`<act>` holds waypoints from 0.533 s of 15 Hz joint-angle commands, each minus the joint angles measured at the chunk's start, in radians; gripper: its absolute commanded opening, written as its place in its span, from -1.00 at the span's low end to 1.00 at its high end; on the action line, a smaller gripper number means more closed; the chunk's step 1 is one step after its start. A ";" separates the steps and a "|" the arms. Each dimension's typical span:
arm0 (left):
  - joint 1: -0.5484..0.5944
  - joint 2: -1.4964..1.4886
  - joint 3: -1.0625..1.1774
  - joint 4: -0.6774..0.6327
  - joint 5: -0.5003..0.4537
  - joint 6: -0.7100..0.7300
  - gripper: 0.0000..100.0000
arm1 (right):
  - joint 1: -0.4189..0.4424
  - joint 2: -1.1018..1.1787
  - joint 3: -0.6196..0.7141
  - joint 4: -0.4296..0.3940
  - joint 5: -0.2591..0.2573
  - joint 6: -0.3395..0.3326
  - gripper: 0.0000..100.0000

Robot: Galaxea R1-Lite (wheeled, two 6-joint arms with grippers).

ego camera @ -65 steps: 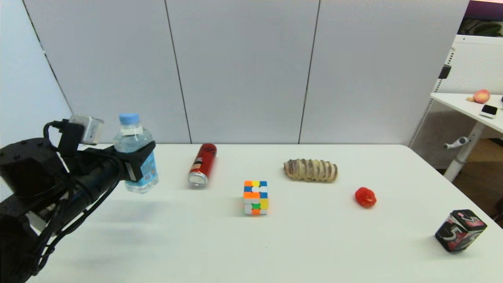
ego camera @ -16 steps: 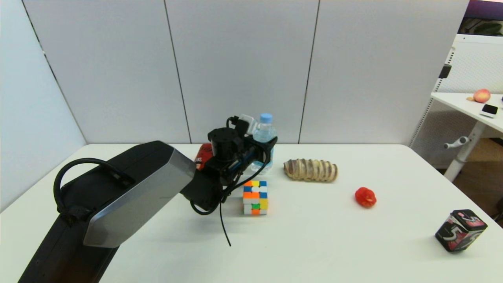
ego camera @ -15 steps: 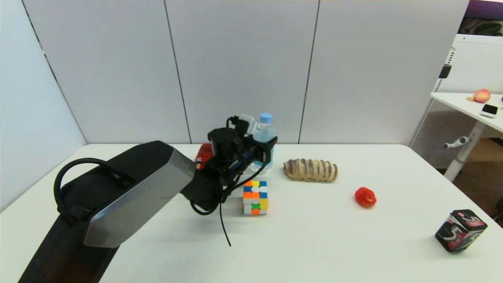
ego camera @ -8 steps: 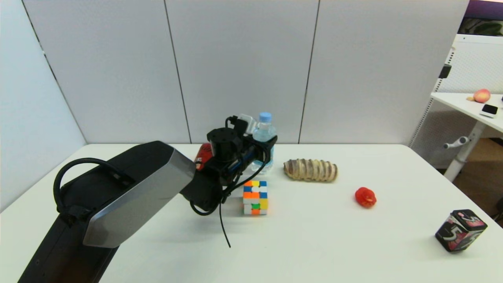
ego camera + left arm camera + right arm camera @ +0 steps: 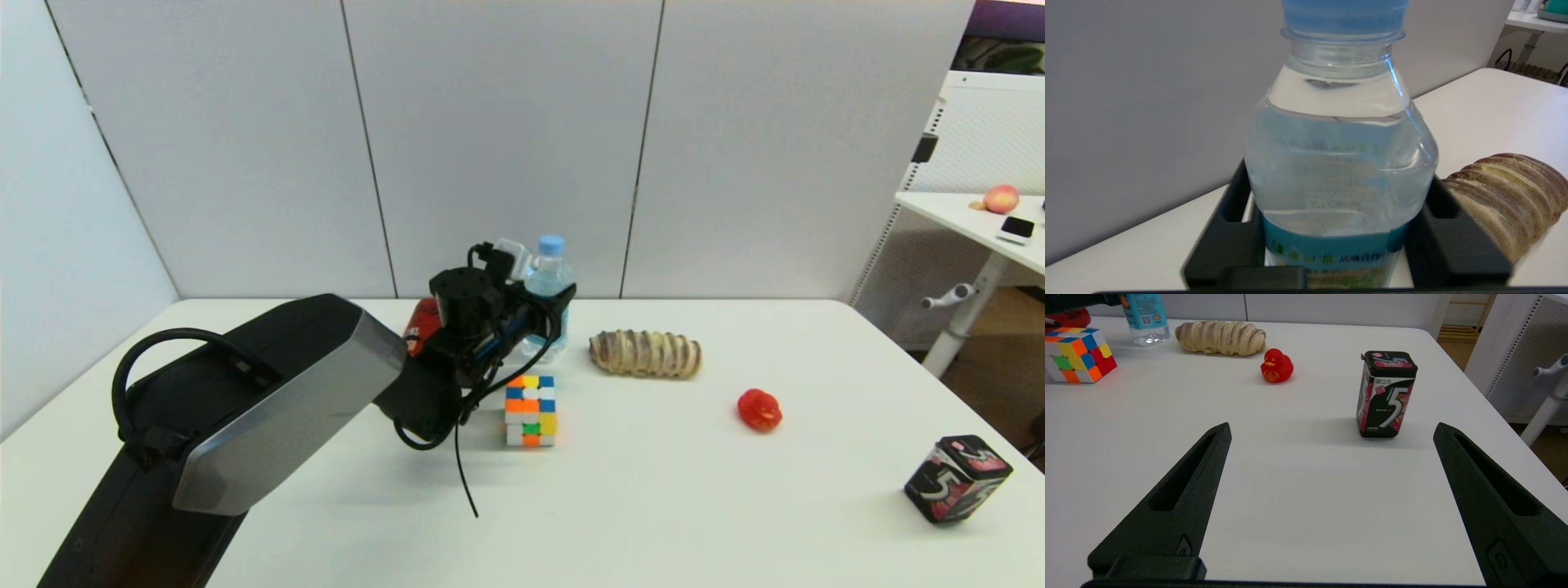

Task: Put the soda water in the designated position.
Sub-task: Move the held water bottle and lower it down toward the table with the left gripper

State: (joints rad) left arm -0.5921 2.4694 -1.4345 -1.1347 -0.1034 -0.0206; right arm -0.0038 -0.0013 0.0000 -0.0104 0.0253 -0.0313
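— Where's your bottle (image 5: 548, 287)?
— Upright at twelve o'clock of the cube (image 5: 531, 410), beside the bread (image 5: 645, 354), left tool (image 5: 552, 304) clamped around it. Your right tool (image 5: 1331, 498) sits spread apart.

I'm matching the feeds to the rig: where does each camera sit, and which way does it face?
Head: above, facing down the table; left arm shows.
Left wrist: behind the left claw, shut on the soda water.
Right wrist: behind the open right claw, low over the table, facing the gum box.
All three show the bread.
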 commanded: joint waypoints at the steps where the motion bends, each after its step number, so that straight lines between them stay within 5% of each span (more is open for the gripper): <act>1: 0.000 -0.003 -0.001 -0.007 -0.001 -0.001 1.00 | 0.001 0.001 0.000 0.000 0.001 -0.001 1.00; 8: -0.005 -0.082 0.062 0.001 -0.004 0.007 1.00 | -0.001 0.001 0.000 0.000 0.001 -0.001 1.00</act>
State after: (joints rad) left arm -0.5930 2.4491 -1.4238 -1.1319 -0.1043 -0.0164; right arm -0.0038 -0.0013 0.0000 -0.0104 0.0253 -0.0317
